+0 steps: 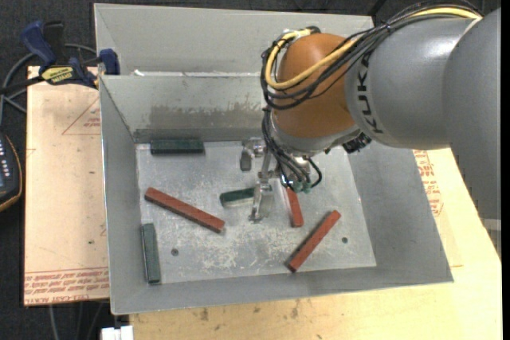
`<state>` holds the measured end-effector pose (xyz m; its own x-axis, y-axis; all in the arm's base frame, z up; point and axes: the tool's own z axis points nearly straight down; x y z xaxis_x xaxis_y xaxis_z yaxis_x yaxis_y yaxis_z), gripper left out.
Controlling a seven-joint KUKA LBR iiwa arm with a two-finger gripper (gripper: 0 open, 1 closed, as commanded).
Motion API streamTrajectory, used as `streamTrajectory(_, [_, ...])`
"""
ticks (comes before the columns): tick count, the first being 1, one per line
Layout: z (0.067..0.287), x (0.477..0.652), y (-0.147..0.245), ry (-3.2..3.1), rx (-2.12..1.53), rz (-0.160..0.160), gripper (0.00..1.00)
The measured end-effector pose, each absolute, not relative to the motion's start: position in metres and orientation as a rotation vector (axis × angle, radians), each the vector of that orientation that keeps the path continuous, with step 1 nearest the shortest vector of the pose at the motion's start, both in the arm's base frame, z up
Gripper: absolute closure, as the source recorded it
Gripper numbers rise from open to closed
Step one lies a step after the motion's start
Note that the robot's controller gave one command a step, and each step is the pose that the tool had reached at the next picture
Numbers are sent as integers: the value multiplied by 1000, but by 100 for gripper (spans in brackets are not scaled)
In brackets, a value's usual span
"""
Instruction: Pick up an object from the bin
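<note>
On the grey bin (231, 255) floor we see the gripper (256, 207) low in the middle, we cannot tell if it is open or closed, and a small dark green bar (236, 197) lies just left of it, pointing toward it.

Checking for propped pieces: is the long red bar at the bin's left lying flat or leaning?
Lying flat: the long red bar rests full length on the bin floor, out in the open.

You see short red bar (296, 211) right of gripper (256, 207), top end under arm (422, 84); green bar (233, 197) left of gripper, near end covered.
</note>
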<state>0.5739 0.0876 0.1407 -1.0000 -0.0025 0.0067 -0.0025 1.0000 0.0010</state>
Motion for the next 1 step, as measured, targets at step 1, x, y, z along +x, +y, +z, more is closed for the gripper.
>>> streamTrajectory(1, [66,594,63,-3134,141,0,0])
